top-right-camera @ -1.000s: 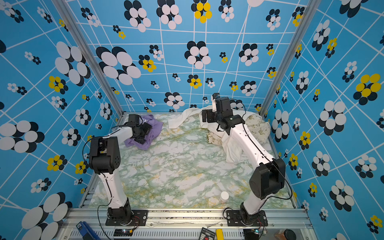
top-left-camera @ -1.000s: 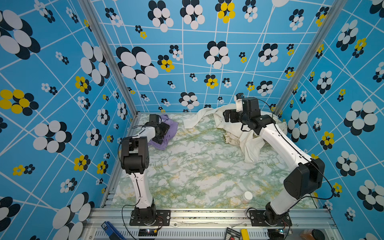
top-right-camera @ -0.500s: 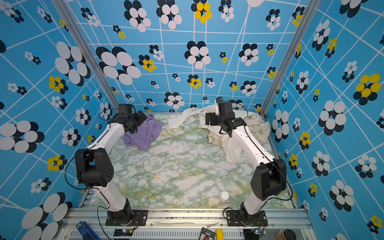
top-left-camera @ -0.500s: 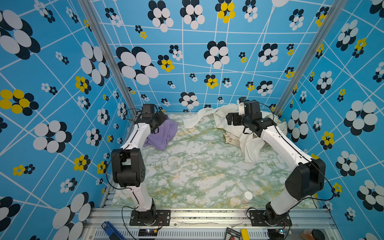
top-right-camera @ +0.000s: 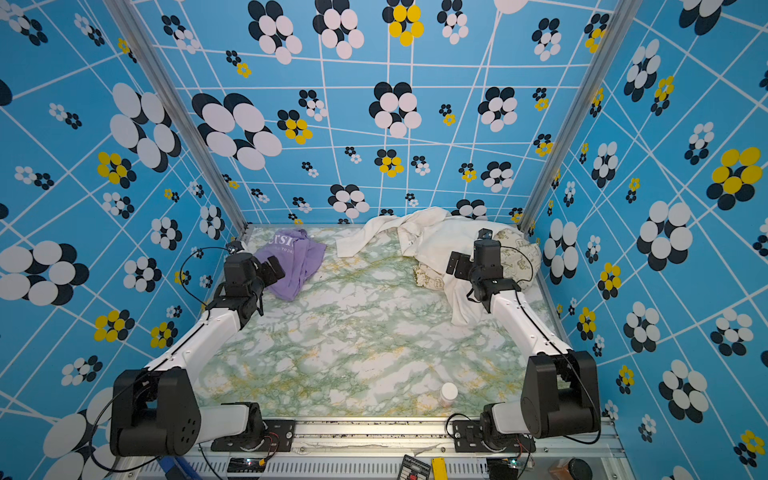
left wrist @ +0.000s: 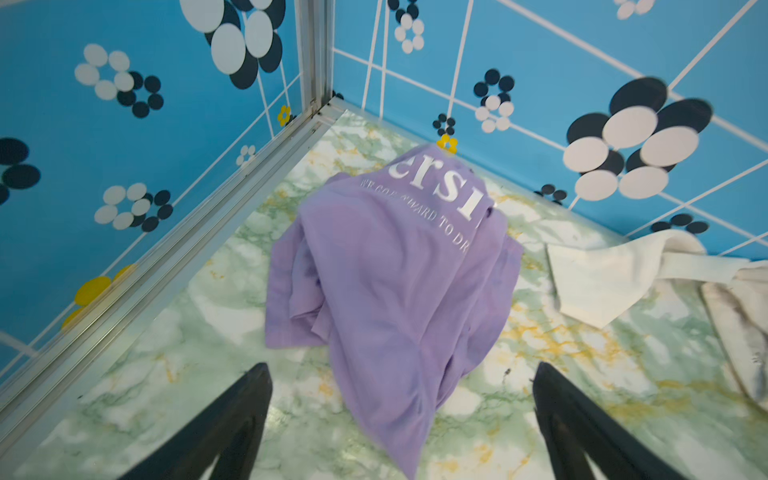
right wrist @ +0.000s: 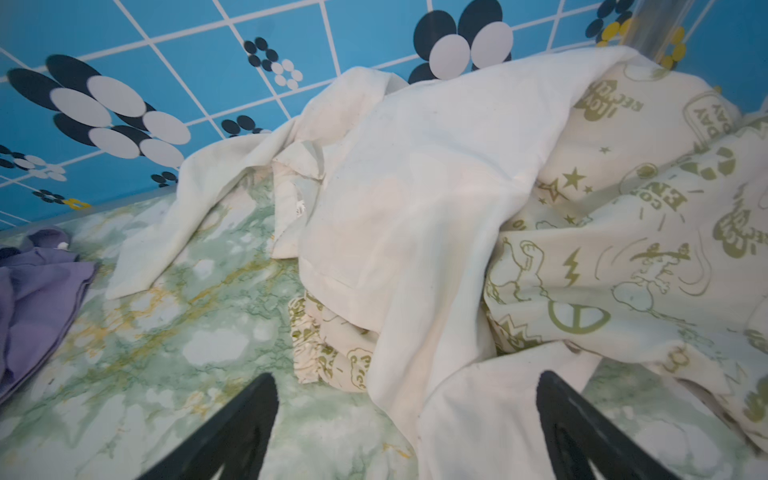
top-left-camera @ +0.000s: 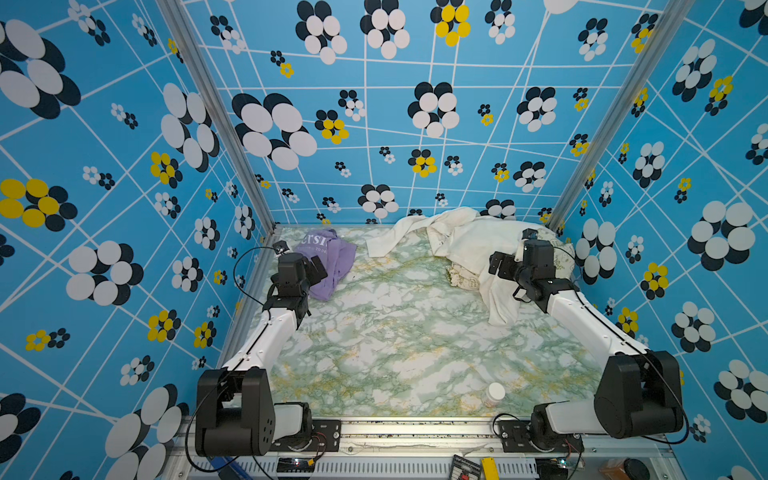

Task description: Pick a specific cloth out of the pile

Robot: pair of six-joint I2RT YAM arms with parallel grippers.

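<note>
Lavender lettered soft cloth point(left wrist: 395, 291) lies just ahead of the spread, empty left hand point(left wrist: 401, 370), running lengthwise away; the right hand point(right wrist: 405, 378), also spread, is farther.

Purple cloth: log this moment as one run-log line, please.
purple cloth: on table, apart from pile | left tool: open, empty, at cloth's edge | right tool: open, empty, over cream-white cloth

Bright, even, nearly shadowless light; sharp wide-angle top views with bowed edges; soft, slightly blurred wrist views.
</note>
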